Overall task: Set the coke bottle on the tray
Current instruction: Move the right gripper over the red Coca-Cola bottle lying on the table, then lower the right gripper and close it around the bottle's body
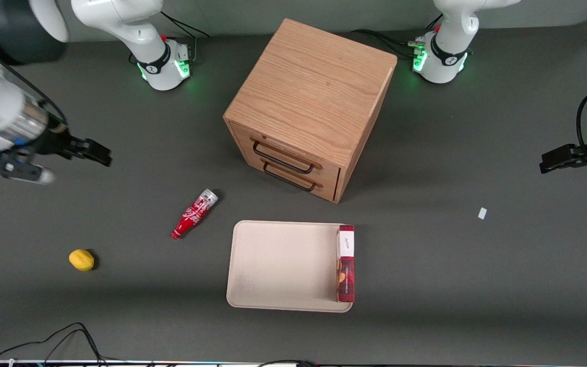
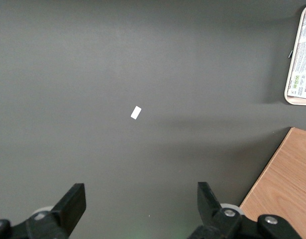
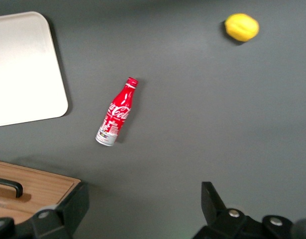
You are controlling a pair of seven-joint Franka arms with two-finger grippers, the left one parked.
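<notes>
The coke bottle [image 1: 194,213] [image 3: 117,113], small and red with white script and a silver base, lies on its side on the dark table. It rests beside the tray [image 1: 278,265] [image 3: 23,69], a short gap apart from it, with its neck pointing toward the front camera. The cream tray lies flat in front of the wooden drawer cabinet. My gripper [image 1: 97,152] [image 3: 143,206] hangs open and empty above the table at the working arm's end, well away from the bottle and farther from the front camera than it.
A wooden cabinet [image 1: 311,107] with two black-handled drawers stands mid-table. A long red box [image 1: 345,262] lies along the tray's edge toward the parked arm's end. A yellow lemon [image 1: 81,259] [image 3: 242,27] sits toward the working arm's end. A small white scrap [image 1: 482,213] lies toward the parked arm.
</notes>
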